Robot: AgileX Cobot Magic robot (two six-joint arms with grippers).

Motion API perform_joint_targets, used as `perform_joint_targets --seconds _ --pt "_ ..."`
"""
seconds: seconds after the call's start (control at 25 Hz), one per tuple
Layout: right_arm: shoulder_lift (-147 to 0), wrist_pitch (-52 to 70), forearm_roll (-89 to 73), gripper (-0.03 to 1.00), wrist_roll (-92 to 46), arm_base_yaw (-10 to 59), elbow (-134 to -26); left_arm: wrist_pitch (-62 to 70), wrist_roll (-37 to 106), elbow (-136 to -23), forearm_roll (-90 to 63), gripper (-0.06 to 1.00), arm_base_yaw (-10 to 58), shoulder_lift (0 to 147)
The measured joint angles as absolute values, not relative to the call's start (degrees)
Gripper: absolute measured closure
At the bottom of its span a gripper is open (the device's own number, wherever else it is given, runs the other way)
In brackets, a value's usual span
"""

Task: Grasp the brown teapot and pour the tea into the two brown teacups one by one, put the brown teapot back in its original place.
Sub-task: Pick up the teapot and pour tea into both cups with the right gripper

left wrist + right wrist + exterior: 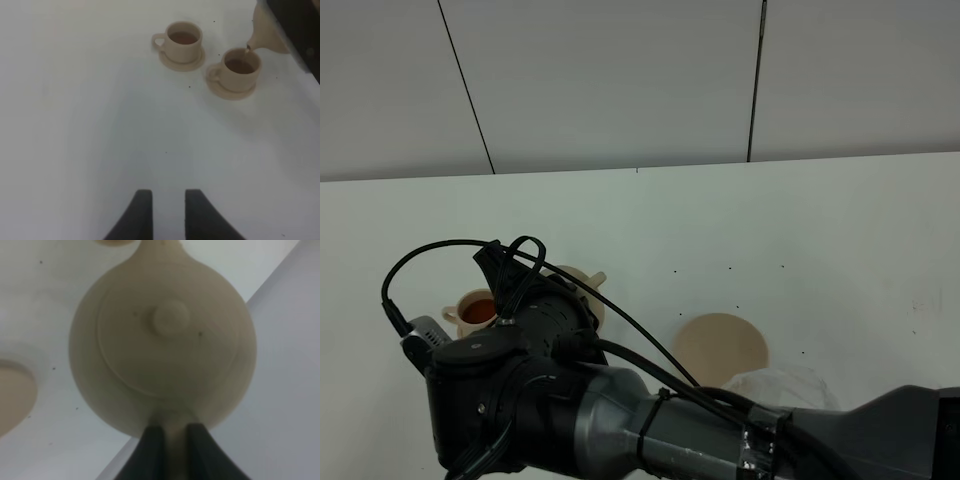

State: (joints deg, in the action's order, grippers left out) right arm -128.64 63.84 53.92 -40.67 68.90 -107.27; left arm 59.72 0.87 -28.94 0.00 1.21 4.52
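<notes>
Tan teapot, handle clamped in right gripper, tilts over second cup; tea running. Hold spout centred, ease tilt before brim. Left gripper narrow, empty.

Lighting is even, diffuse but dim; the white table shows no glare. Both wrist views are soft, the teapot close-up apparently out of focus. Shadows are faint.
</notes>
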Motion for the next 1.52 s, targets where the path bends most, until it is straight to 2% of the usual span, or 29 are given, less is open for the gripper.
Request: perform_joint_targets --seconds 1.52 --pt "-128.64 63.84 54.04 0.87 -39.43 68.90 -107.27 59.72 0.87 -28.94 0.00 0.71 1.21 4.52"
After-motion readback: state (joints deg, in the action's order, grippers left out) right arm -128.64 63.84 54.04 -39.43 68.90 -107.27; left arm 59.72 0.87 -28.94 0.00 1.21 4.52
